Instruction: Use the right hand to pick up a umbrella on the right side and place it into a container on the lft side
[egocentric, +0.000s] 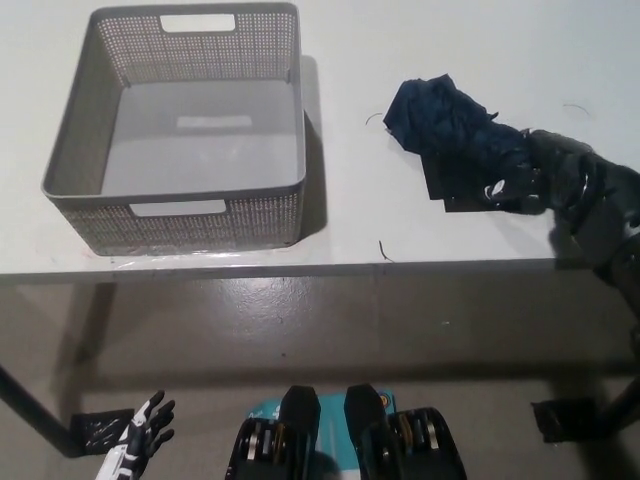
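Head view: crumpled navy umbrella (452, 130), lying folded on table (400, 230).

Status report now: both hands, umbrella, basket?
Right hand on umbrella, grip unclear. Umbrella on table. Left hand low, open. Basket empty.

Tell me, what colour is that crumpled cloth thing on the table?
Dark navy blue folded fabric umbrella, seen in the head view.
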